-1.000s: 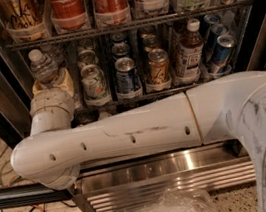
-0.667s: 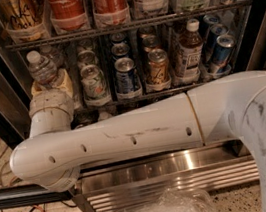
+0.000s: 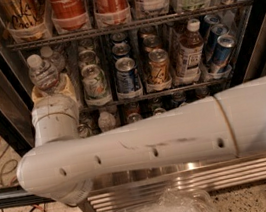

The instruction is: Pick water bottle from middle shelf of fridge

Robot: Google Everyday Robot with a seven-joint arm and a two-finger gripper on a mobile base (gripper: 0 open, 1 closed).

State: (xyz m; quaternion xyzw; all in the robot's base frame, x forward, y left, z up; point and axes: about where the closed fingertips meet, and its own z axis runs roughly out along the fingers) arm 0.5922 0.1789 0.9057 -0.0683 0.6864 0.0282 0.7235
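Hardly moved since a second ago: gripper (image 3: 52, 90) at water bottle (image 3: 43, 72), middle shelf (image 3: 141, 97) left end, positioned for pickup; grasp impossible to tell.

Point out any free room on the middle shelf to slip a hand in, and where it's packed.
Only a narrow dark gap shows between the water bottle and the left frame of the fridge. The pincer sits at that bottle's base. Rightward, the middle shelf is packed: cans side by side, then an amber-drink bottle, more rows behind.
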